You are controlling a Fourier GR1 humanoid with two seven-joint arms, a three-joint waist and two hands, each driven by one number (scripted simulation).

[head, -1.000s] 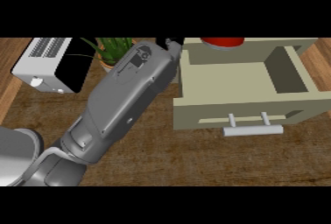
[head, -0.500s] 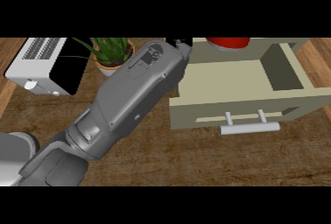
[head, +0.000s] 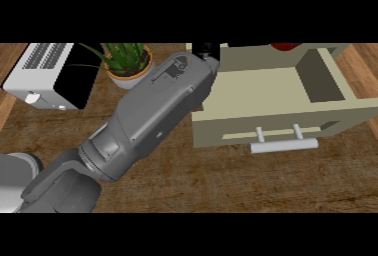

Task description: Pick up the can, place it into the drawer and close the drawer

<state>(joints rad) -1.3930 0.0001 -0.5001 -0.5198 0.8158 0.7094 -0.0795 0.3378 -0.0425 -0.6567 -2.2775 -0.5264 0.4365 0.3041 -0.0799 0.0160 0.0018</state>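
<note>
The red can (head: 285, 46) shows only as a sliver at the view's top edge, above the back of the open beige drawer (head: 258, 120). Nothing lies inside the drawer, and its bar handle (head: 284, 145) faces me. My left forearm (head: 155, 115) crosses the view from the lower left up to the drawer's far left corner. Only a small black part of my left hand (head: 206, 50) shows there at the top edge, left of the can it holds. My right hand does not appear.
A potted green plant (head: 127, 62) stands just left of the forearm. A white toaster (head: 46, 75) sits at the far left. Wooden counter (head: 280, 180) lies in front of the drawer.
My left forearm has swung right and farther forward, bringing the hand to the drawer's back left corner. The drawer stays open and the can has shifted right and farther out of view.
</note>
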